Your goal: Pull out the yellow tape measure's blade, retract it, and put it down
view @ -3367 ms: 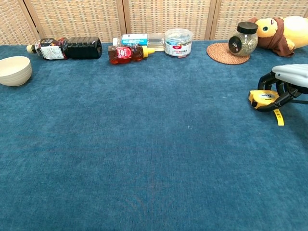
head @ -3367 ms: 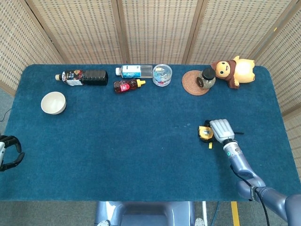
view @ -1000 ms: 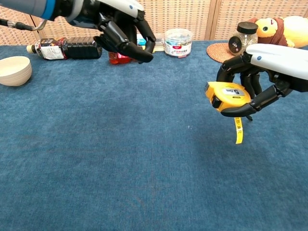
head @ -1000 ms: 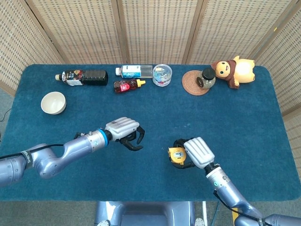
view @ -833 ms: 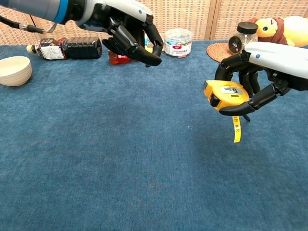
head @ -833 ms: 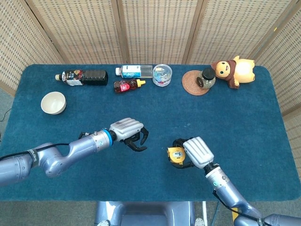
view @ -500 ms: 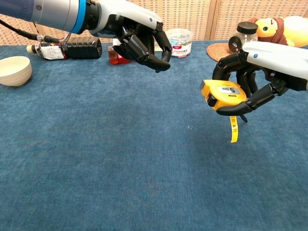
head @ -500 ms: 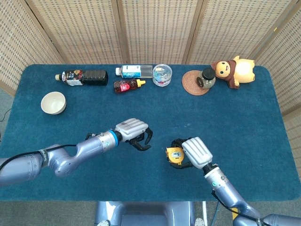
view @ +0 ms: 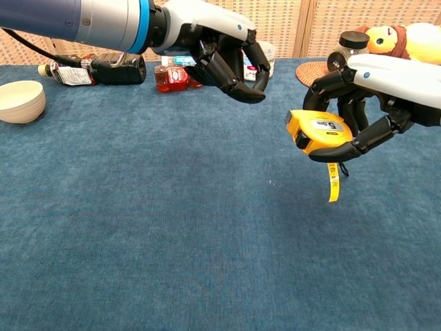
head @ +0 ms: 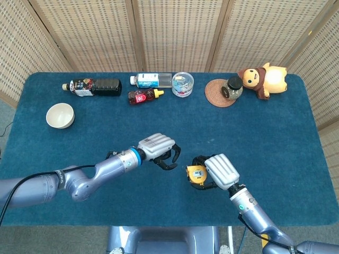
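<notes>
My right hand [head: 218, 171] [view: 365, 114] grips the yellow tape measure [head: 195, 174] [view: 315, 134] and holds it raised off the blue table. A short yellow strap [view: 333, 182] dangles below its case. Just left of it, my left hand [head: 159, 150] [view: 224, 55] hovers with fingers curled downward and apart, holding nothing. A small gap separates its fingertips from the tape measure. No blade is drawn out.
Along the far edge lie a dark bottle [head: 92, 87], a white-blue bottle [head: 150, 80], a small red bottle [head: 143, 96], a clear tub [head: 183, 84], a jar [head: 233, 87] on a coaster and a plush toy [head: 263, 79]. A white bowl [head: 59, 115] sits far left.
My left hand has travelled right toward the tape measure, closing most of the gap. My right hand has picked the tape measure up off the table and carried it left and toward me.
</notes>
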Controlling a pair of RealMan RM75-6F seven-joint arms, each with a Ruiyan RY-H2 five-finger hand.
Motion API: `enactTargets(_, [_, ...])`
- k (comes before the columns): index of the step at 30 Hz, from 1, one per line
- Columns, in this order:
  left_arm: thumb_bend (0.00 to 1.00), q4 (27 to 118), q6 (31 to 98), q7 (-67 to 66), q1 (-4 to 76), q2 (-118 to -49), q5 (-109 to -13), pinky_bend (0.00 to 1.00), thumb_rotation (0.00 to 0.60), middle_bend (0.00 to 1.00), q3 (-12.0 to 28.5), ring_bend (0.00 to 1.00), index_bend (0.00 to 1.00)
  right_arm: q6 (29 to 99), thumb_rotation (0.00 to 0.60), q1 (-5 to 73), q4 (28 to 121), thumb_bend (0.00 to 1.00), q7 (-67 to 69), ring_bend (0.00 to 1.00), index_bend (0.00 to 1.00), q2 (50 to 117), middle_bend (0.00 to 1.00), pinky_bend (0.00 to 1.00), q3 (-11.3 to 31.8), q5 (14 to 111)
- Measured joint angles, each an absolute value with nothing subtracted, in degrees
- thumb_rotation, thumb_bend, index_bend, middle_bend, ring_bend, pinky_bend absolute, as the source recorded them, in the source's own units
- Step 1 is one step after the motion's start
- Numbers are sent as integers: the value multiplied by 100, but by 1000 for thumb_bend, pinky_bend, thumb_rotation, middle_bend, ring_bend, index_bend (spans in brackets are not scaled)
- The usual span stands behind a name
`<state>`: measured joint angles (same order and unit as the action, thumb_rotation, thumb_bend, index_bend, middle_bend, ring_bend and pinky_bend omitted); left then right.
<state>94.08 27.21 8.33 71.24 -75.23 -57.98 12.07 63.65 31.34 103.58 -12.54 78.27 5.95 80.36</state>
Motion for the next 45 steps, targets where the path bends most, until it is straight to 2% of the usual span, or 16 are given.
enactTargets(8, [382,9365,2817,819,7118,-7689,-5859,941,462,940,1270,939,540,6380,407,3141,10422,263,-1269,631,562,7798,597,588,603,8063])
enactTargets(14, [382,9313,2799,811,7149,-7779,-5853,940,463,940,1297,939,495,6389,406,3140,10440,263,-1275,632,562,7786,596,588,605,8066])
enactTargets(45, [382,8962,2766,929,7236,-8214,-5868,940,467,941,1456,939,495,6391,403,3155,10521,262,-1358,637,565,7696,596,587,638,8011])
